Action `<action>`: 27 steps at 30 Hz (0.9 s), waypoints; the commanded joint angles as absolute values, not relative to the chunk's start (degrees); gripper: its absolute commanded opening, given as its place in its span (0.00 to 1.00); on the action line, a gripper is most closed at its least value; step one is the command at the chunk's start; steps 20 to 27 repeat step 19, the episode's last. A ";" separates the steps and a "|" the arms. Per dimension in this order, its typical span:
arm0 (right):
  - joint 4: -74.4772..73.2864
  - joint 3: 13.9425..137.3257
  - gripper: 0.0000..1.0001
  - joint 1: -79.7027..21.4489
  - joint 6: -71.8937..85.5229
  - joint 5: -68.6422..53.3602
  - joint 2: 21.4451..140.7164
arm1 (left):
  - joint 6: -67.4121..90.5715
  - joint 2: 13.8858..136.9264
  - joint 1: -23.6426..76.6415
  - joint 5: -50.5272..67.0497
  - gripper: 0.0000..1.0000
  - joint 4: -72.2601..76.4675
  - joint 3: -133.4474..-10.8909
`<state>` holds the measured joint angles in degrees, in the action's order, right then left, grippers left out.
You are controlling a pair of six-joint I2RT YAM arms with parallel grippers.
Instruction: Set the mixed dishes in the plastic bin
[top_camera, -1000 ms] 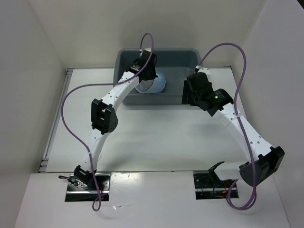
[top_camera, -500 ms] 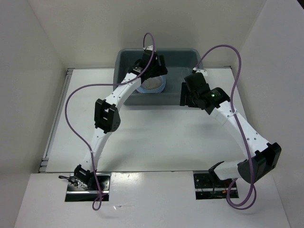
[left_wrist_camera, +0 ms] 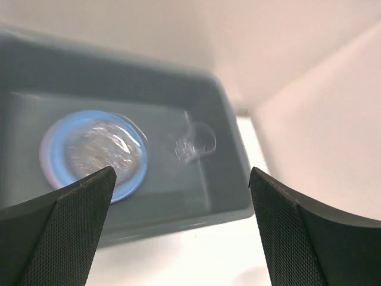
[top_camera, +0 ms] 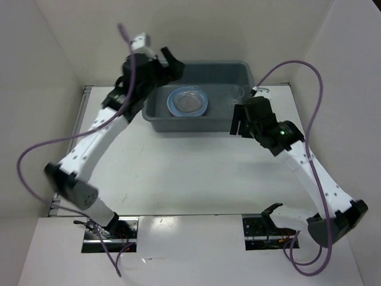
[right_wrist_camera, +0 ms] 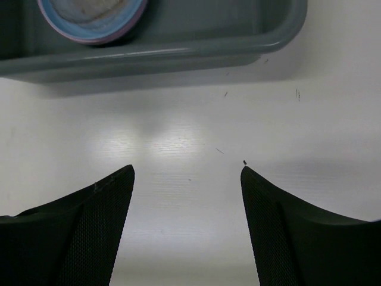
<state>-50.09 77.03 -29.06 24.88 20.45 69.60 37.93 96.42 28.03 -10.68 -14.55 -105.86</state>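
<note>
The plastic bin (top_camera: pixel 157 119) stands at the back of the table. Inside it lies a stack of round plates with a blue rim (top_camera: pixel 188 101) and a clear textured dish on top. A small clear cup (top_camera: pixel 237 92) rests on the bin floor to their right. My left gripper (top_camera: pixel 169 67) is raised over the bin's back left corner, open and empty. Its wrist view looks down on the blue plate (left_wrist_camera: pixel 92 155), the cup (left_wrist_camera: pixel 195 142) and the bin's near rim (left_wrist_camera: pixel 178 217). My right gripper (top_camera: pixel 239 126) hovers open over the table just in front of the bin's right end (right_wrist_camera: pixel 178 56).
White walls close in the table at the back and on both sides. The left arm's purple cable (top_camera: pixel 36 155) loops wide over the left side. White table surface (right_wrist_camera: pixel 190 137) lies under the right gripper.
My left gripper opened, left the clear dish on the plate stack, then rose and swung back to the left. The right arm shifted slightly to the right.
</note>
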 commanded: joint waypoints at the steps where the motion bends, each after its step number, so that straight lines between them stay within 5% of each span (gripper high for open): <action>1: -43.70 74.80 0.78 -29.53 25.84 21.36 61.28 | 38.85 86.15 25.85 -17.57 1.00 -10.36 -94.51; 6: -39.46 67.95 0.82 -29.53 28.29 20.83 47.22 | 40.60 74.48 25.14 -20.30 1.00 -18.61 -79.06; 11: -37.36 63.03 1.00 -29.53 32.77 22.85 35.97 | 44.82 59.53 25.14 -24.77 1.00 -20.21 -64.36; 19: -38.06 56.52 1.00 -29.00 39.81 30.74 20.50 | 49.92 47.29 25.14 -29.71 1.00 -28.74 -55.38; 27: -38.06 56.52 1.00 -29.00 39.81 30.74 20.50 | 49.92 47.29 25.14 -29.71 1.00 -28.74 -55.38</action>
